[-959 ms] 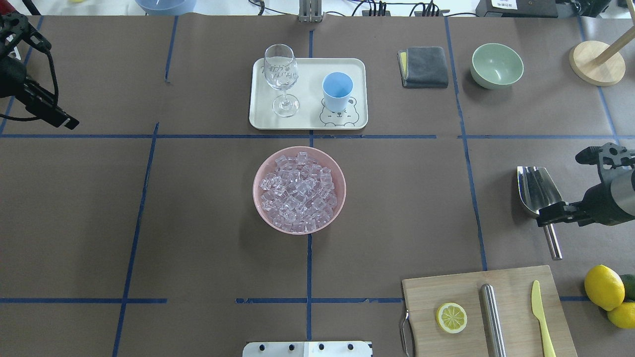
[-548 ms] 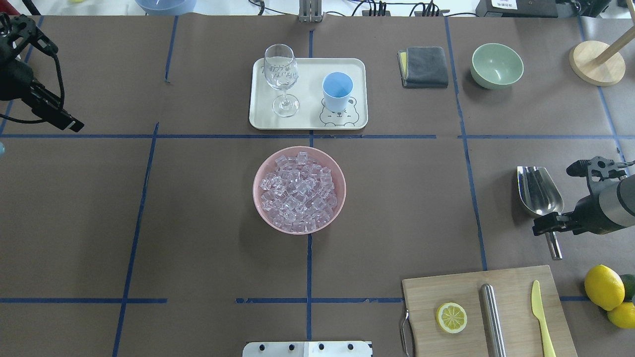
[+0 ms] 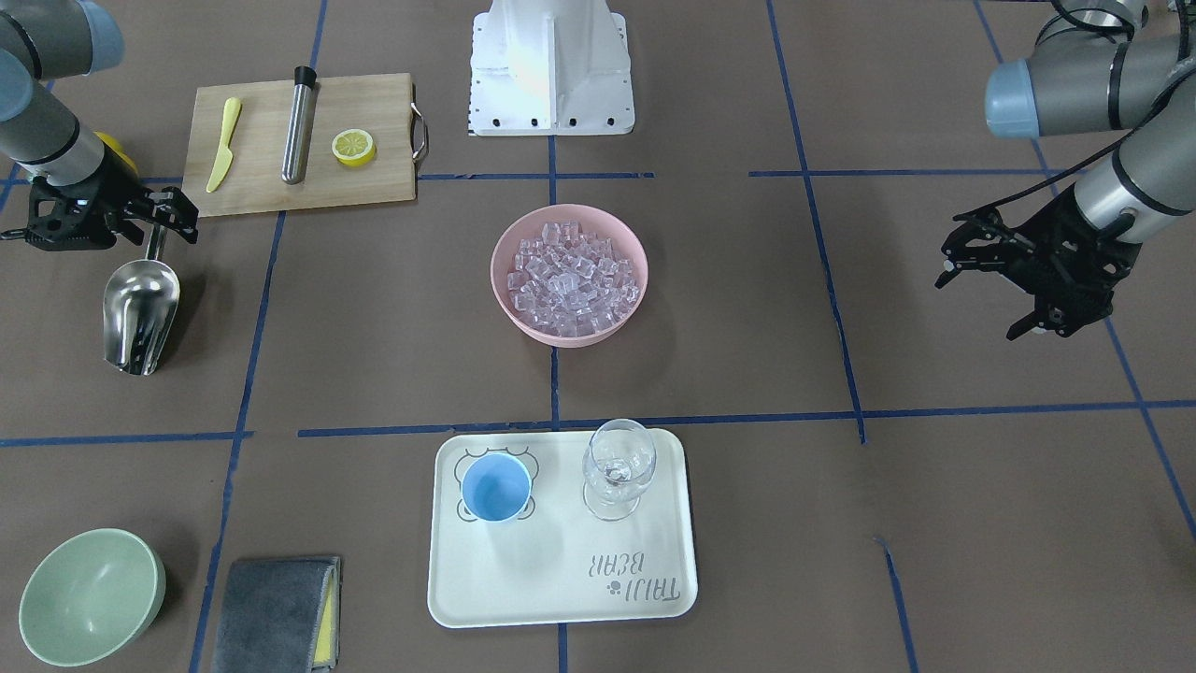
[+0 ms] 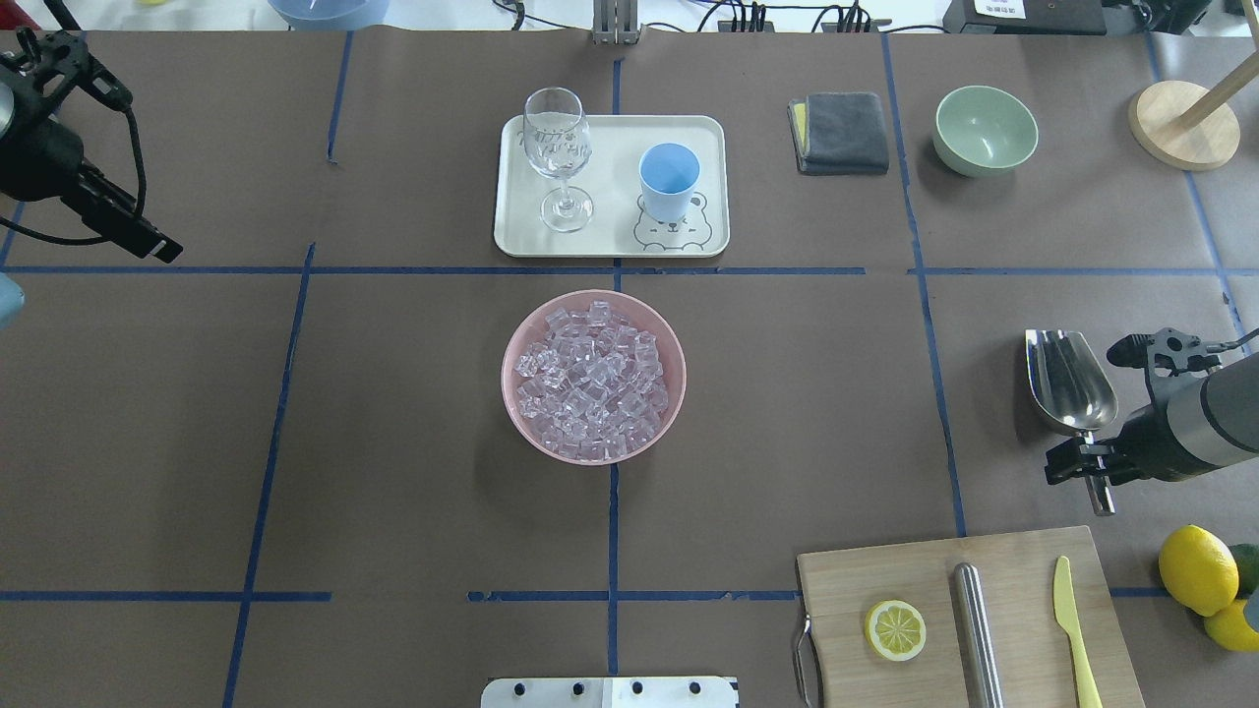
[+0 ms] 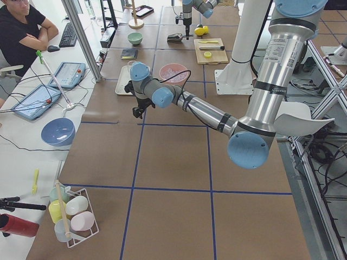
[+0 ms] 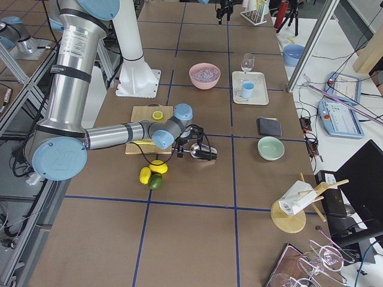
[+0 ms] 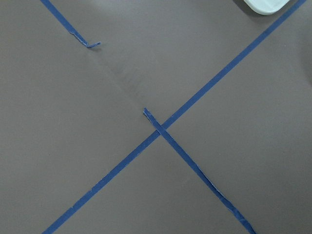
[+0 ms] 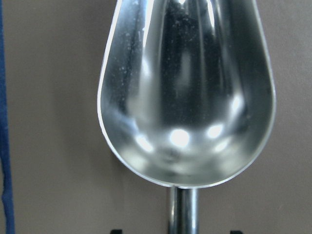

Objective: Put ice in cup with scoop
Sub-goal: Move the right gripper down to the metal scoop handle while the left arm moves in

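Steel scoop [image 4: 1070,383] flat on bench [image 4: 393,442], empty; right gripper [image 4: 1087,462] wide, straddling handle [image 4: 1104,500] for pickup. Ice [image 4: 593,382] heaped in pink bowl [image 4: 506,379], cup [image 4: 669,182] on tray [image 4: 610,147] beyond. Left gripper [image 3: 979,299] wide, idle.

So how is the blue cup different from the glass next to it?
The cup is solid light blue; the glass is see-through. The cup is short and sits flat on its bottom; the glass is taller and stands on a thin stem with a round foot. Both stand upright, side by side, on the tray.
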Action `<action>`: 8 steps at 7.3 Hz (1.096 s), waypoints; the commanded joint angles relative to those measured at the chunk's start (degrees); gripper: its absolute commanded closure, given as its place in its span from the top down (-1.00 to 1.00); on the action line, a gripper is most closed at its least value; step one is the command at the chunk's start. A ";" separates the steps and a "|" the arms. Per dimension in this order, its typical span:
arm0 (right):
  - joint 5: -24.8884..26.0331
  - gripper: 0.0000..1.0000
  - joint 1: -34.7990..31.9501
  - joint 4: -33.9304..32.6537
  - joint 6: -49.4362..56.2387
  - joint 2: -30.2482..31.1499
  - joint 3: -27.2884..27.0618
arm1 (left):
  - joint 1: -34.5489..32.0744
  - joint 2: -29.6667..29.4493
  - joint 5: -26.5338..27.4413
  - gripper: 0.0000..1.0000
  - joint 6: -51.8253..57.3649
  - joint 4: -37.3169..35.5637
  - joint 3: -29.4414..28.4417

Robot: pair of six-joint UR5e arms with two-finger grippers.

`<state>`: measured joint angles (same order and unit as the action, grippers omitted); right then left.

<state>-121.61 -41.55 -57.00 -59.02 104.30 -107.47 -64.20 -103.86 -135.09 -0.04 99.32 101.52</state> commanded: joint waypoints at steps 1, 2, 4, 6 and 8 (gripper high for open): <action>0.05 0.19 0.33 0.23 -0.31 0.02 -0.20 | 0.04 -0.03 0.00 1.00 -0.04 0.00 -0.54; 0.14 0.19 0.24 0.23 -0.31 0.11 -0.28 | 0.04 -0.03 0.00 1.00 -0.04 0.00 -0.62; 0.14 0.12 0.16 0.23 -0.31 0.20 -0.28 | 0.13 -0.03 0.00 1.00 0.13 0.00 -0.71; 0.84 -0.28 0.16 0.23 -0.31 0.46 -0.28 | 0.13 -0.20 0.00 1.00 0.22 0.00 -0.71; 0.84 -0.96 0.07 0.23 -0.31 0.46 -0.28 | 0.13 -0.55 0.09 1.00 0.22 0.00 -0.71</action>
<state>-120.81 -41.42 -56.78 -59.33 104.73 -107.74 -64.08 -104.18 -135.07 0.17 99.31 100.80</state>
